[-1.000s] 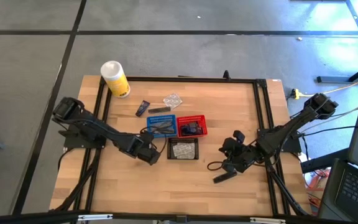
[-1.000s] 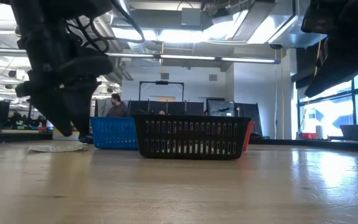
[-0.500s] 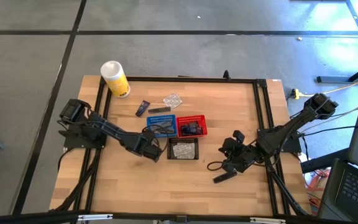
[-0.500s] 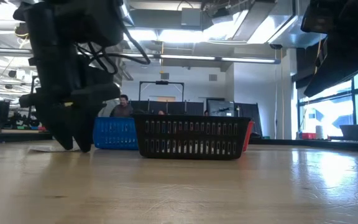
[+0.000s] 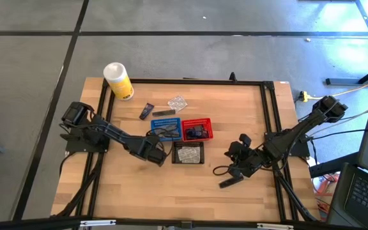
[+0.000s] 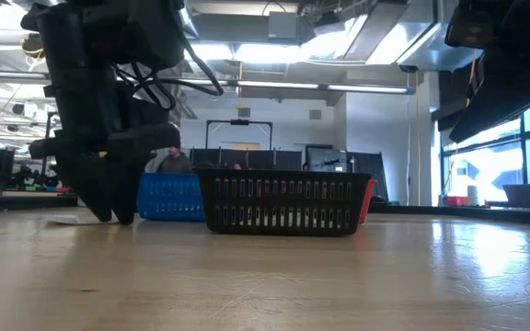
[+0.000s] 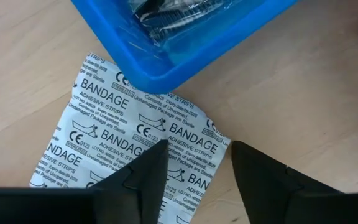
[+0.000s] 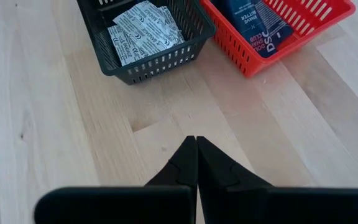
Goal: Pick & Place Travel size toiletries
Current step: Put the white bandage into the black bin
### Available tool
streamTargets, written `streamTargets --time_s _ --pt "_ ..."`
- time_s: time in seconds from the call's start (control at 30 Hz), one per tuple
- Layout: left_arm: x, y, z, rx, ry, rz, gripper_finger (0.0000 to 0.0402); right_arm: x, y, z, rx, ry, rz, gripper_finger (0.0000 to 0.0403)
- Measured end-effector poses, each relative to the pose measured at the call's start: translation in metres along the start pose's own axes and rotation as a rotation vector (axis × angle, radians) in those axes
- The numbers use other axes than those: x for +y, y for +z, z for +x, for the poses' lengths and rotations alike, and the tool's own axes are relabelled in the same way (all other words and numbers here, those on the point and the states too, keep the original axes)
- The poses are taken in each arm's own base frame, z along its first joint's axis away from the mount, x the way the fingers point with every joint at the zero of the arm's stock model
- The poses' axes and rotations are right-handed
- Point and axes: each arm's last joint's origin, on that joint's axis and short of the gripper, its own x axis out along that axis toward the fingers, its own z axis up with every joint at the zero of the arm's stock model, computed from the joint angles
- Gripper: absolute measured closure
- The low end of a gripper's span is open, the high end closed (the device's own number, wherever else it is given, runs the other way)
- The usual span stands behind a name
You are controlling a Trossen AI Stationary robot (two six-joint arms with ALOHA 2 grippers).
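A white bandage packet lies flat on the wood, one edge tucked under the blue basket. My left gripper is open and low over it at the blue basket's near side; in the low view its fingertips reach the table top. One finger stands over the packet, the other over bare wood just past its edge. My right gripper is shut and waits over the table to the right of the baskets. A navy tube, a grey tube and a clear packet lie farther back. My left gripper comes from above, pointing down. One fingertip is over the packet's edge near the corner that faces the other finger. Whether it touches the packet, I cannot tell. The packet lies flat on the table.
The black basket holds bandage packets, the red basket navy sachets and the blue basket clear-wrapped pieces. A white-and-yellow canister stands at the far left corner. Bare wood lies near and right of the baskets. A person shows in the room behind.
My left gripper has moved a little toward the blue basket and come down, so that its fingertips now stand at the table top by the bandage packet. In the last half second it has stayed nearly still.
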Motion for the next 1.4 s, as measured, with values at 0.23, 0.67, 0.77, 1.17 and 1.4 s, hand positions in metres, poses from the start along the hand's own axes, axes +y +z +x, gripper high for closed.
streamTargets --time_s 0.23,0.67,0.77,1.17,1.4 --pt "0.001 0.0 0.0 0.009 0.004 0.0 0.0272 0.0 0.0 0.0 0.0 0.0 0.001 0.0402" --pt "0.001 -0.001 0.001 0.045 0.005 0.011 0.0335 0.0 0.0 0.0 0.0 0.0 0.004 0.0402" --pt "0.001 -0.002 0.001 0.055 0.005 0.02 0.0351 0.0 0.0 0.0 0.0 0.001 0.004 0.04" --pt "0.017 -0.007 -0.019 0.11 0.05 0.039 0.0398 0.0 0.0 0.0 -0.001 0.001 0.005 0.04" --pt "0.027 -0.008 -0.046 0.055 0.002 0.041 0.0399 0.0 0.0 0.0 0.0 0.001 0.004 0.0399"
